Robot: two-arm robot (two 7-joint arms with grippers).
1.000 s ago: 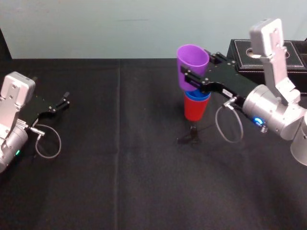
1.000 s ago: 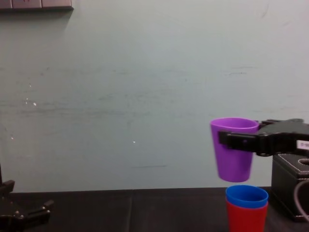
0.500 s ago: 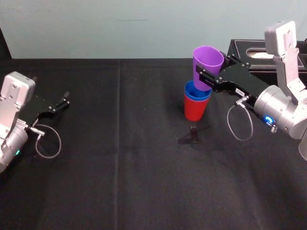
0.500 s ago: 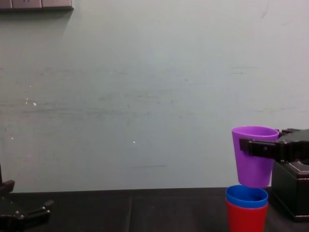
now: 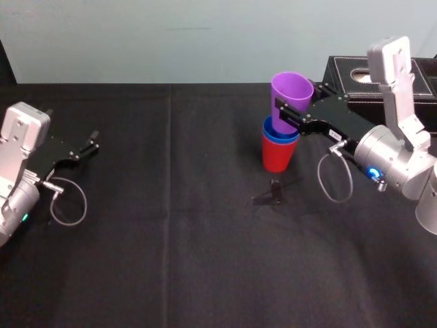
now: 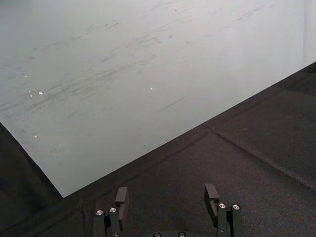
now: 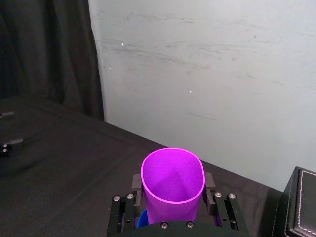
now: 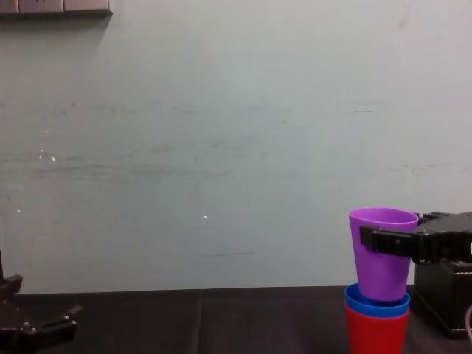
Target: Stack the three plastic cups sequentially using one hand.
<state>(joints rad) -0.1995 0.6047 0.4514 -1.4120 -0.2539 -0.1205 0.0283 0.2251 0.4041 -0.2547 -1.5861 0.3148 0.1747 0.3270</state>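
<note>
A red cup (image 5: 277,158) stands upright on the black cloth with a blue cup (image 5: 269,132) nested in it. My right gripper (image 5: 289,113) holds the purple cup (image 5: 291,96), one finger on each side of its body. The purple cup is upright and its base sits inside the blue cup's mouth. From the side, the purple cup (image 8: 382,254) rises out of the blue rim (image 8: 376,302) above the red cup (image 8: 376,333). The right wrist view looks down into the purple cup (image 7: 173,180), with a sliver of blue (image 7: 141,219) below. My left gripper (image 5: 89,145) rests open at the far left.
A black stitched box (image 5: 351,76) stands just behind and right of the stack, close to my right arm. A small dark item (image 5: 273,193) lies on the cloth in front of the red cup. The black table (image 5: 171,239) stretches between the two arms.
The right gripper has swung back over the stack and lowered the purple cup, so its base now sits in the blue cup. The left arm has not moved.
</note>
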